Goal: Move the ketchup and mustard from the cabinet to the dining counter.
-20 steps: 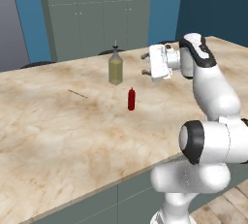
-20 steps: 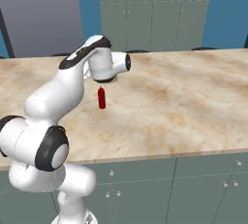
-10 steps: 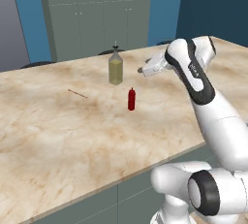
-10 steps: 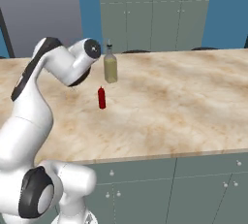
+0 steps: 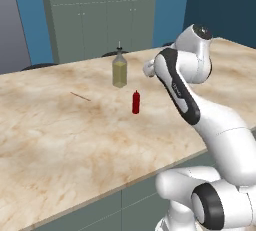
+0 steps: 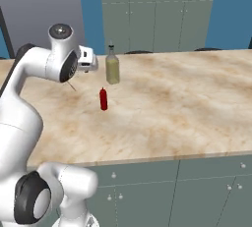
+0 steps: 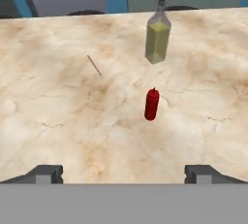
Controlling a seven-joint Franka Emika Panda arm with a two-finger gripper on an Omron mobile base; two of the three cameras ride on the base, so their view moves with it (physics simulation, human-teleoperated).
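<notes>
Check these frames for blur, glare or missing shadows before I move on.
Left base view: evenly lit, no glare; the ketchup is soft-edged with barely any shadow on the dining counter. Right base view: similarly flat. Hand view: the olive bottle is clear, the fingers slightly blurry.

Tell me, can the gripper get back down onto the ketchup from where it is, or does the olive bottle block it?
Probably yes. The gripper is open and empty; the ketchup stands upright and apart from the olive-green bottle behind it, with bare dining counter between.
</notes>
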